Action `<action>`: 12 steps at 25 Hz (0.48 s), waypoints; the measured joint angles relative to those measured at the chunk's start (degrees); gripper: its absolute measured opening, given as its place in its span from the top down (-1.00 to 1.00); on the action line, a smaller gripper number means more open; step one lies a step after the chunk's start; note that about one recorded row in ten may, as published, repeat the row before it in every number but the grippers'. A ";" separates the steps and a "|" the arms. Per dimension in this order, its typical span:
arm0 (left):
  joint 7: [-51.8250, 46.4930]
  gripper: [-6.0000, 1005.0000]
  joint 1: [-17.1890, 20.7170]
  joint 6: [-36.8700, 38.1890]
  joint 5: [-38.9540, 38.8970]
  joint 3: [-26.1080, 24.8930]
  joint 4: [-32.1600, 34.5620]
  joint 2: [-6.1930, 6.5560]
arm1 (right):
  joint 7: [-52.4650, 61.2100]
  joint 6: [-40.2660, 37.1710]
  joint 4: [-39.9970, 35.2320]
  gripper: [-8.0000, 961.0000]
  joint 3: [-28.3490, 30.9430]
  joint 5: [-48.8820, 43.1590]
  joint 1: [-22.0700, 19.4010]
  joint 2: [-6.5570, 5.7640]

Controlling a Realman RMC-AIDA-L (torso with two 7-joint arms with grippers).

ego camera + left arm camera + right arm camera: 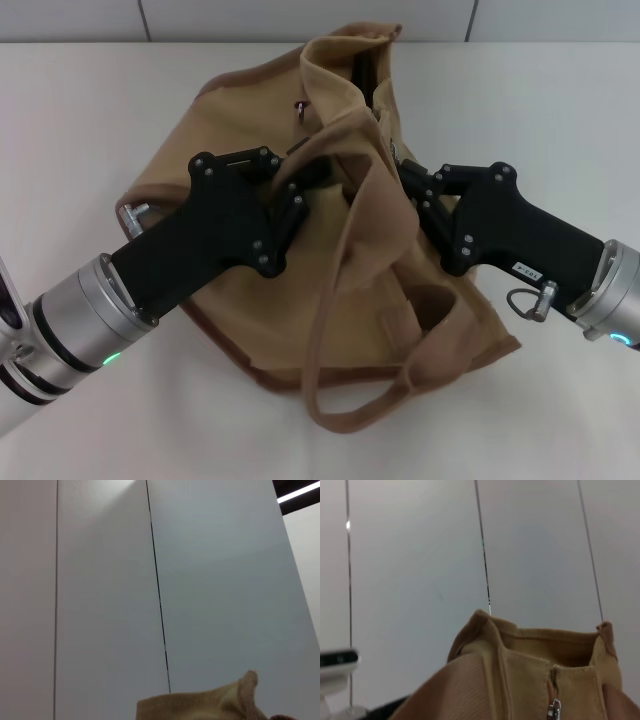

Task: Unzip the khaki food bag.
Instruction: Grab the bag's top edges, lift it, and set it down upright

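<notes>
The khaki food bag (372,300) lies slumped on the white table, one webbing handle (322,340) looping toward the near edge. A dark gap shows along its top at the far end (364,72). My left gripper (312,172) presses into the bag's upper fabric from the left. My right gripper (405,178) reaches in from the right, against the top seam behind the handle. In the right wrist view the bag's end (520,680) fills the lower part, with a metal zipper pull (553,709) hanging on the zipped seam. The left wrist view shows only a fold of the bag (200,705).
The white table (80,120) extends on both sides of the bag. Pale wall panels (300,18) stand behind it. A white object (337,666) sits at the edge of the right wrist view.
</notes>
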 joint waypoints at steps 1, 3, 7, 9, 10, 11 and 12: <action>0.00 0.84 0.00 0.00 0.00 0.00 0.00 0.00 | 0.00 0.00 0.00 0.98 0.00 0.00 0.00 0.00; -0.01 0.84 0.11 0.00 0.01 -0.03 0.00 0.00 | -4.90 0.44 0.61 0.98 0.66 0.00 0.06 0.00; -0.09 0.84 0.21 -0.18 0.04 -0.19 0.02 0.00 | -21.30 0.96 5.35 0.98 4.05 0.00 -1.01 0.03; -0.14 0.84 0.08 -0.24 0.05 -0.20 0.02 0.00 | -23.67 0.96 6.25 0.98 4.64 0.00 -1.20 0.03; -0.19 0.84 -0.02 -0.25 0.07 -0.18 0.02 -0.01 | -30.24 0.95 8.54 0.98 5.70 0.01 -1.75 0.07; -0.23 0.84 -0.14 -0.28 0.08 -0.16 0.02 0.00 | -30.24 0.95 8.54 0.98 5.70 0.01 -1.75 0.07; -0.23 0.84 -0.14 -0.28 0.08 -0.16 0.02 0.00 | -35.55 0.75 10.38 0.98 5.98 0.01 -2.02 0.10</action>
